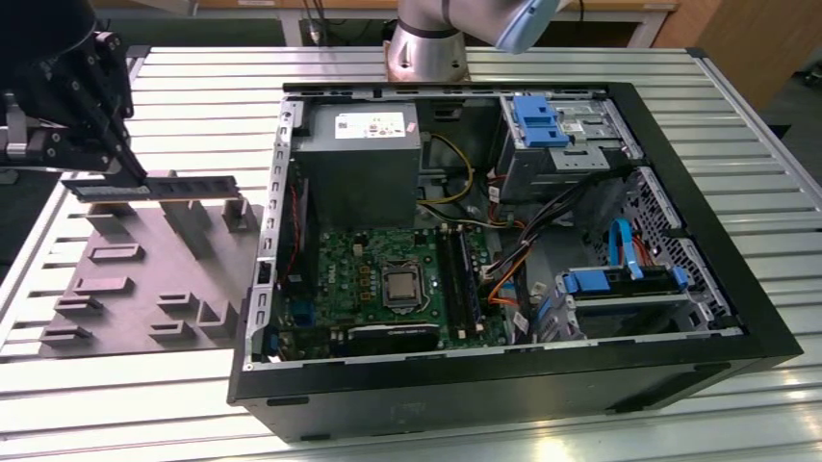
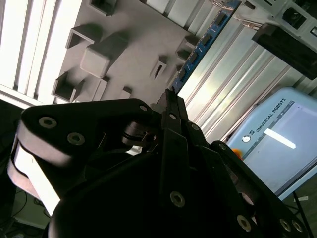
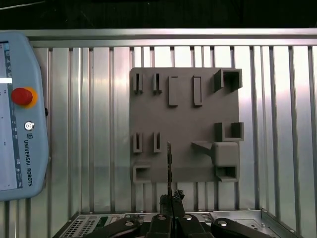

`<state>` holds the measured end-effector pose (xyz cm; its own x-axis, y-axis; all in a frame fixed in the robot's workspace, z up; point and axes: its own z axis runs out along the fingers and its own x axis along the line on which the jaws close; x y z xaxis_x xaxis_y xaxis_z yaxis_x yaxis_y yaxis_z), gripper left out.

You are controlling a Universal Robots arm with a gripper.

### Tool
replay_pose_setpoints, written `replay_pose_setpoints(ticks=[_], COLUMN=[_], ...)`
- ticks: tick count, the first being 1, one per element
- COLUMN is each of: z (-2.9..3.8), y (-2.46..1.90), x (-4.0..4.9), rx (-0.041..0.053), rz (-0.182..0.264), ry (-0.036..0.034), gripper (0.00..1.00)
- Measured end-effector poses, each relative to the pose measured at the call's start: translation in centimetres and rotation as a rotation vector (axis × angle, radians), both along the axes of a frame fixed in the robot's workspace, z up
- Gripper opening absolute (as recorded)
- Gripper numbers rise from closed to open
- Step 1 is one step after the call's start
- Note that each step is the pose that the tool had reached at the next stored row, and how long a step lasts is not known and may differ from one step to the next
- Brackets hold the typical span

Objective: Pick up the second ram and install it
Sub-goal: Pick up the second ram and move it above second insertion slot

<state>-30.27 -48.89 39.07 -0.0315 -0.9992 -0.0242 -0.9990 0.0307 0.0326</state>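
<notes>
The second ram is a long, thin, dark strip held level above the grey holder plate at the exterior view's left. My gripper is shut on it near its middle. In the first wrist view the ram shows edge-on, rising from my gripper over the plate. In the second wrist view the ram runs away from the fingertips, with blue along its side. The green motherboard with its long black slots lies inside the open computer case.
The holder plate carries several light grey uprights and pockets. The case holds a power supply, blue drive brackets and loose cables. A teach pendant lies beside the plate on the slatted metal table.
</notes>
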Motion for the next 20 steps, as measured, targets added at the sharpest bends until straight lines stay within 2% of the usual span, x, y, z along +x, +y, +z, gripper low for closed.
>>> replay_pose_setpoints(ticks=[20], z=[0.0], y=[0.0], x=[1.61], rx=[0.0], rz=[0.0], ry=[0.0], gripper=[0.12])
